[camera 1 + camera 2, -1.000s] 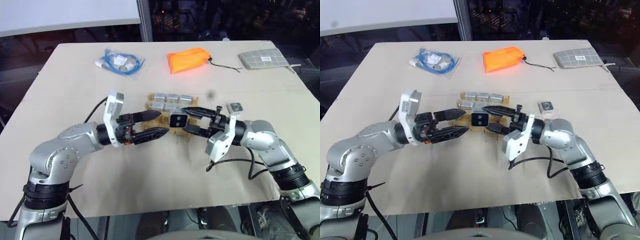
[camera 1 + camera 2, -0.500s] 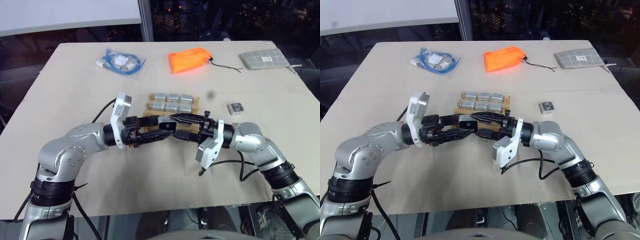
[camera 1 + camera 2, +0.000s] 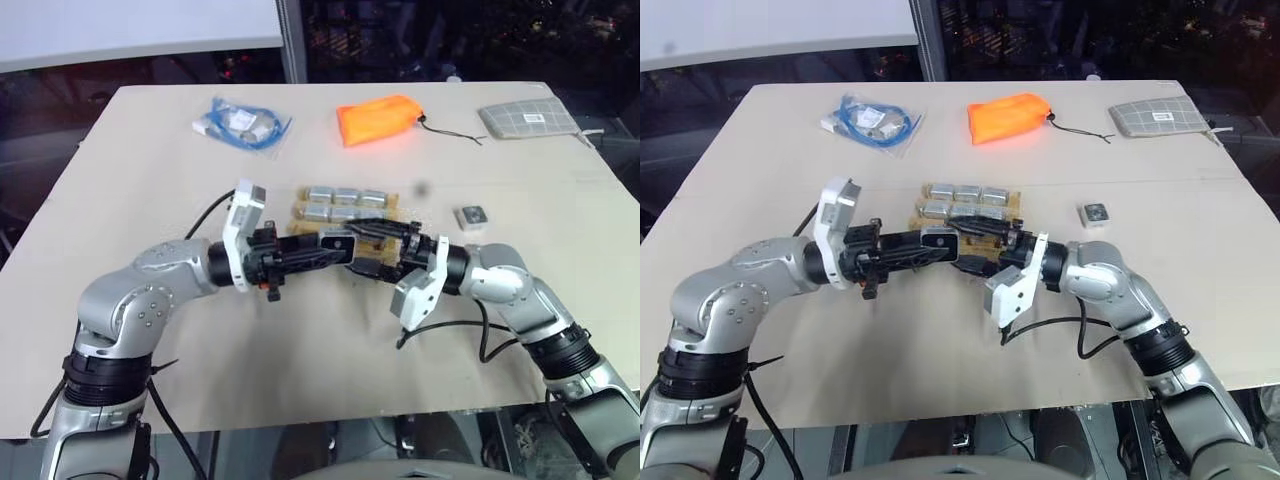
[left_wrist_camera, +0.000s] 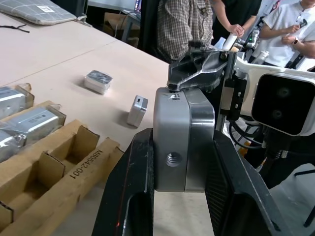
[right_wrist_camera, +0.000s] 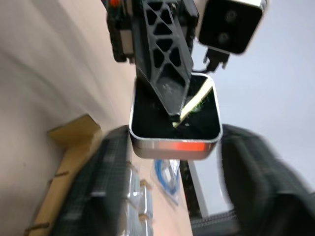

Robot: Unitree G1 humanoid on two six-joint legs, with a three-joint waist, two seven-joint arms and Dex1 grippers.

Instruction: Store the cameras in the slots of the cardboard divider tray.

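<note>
Camera in hand: a silver-grey camera (image 4: 183, 140) is held in mid-air between the two arms, above the near edge of the cardboard divider tray (image 3: 385, 262).
Left gripper: the left gripper (image 4: 182, 162) is clamped on the camera's front and back faces, pointing level toward the other arm.
Right gripper: the right gripper (image 5: 170, 162) has its fingers spread to either side of the camera, apart from it, so the hand-over looks done.
Tray: the far two rows already hold stored cameras (image 3: 345, 196); the near row looks empty.
Doing the step well: draw the right gripper straight back before the left one turns, then carry the camera over a free near slot and lower it squarely.
In the way: the right gripper's fingers hang over the near slots.
Loose cameras: two more cameras are on the table (image 3: 130, 180) to the right of the tray.
Around: an orange pouch (image 3: 380, 118), a blue cable bag (image 3: 238, 124) and a checked pouch (image 3: 528, 119) sit well apart at the far edge.
</note>
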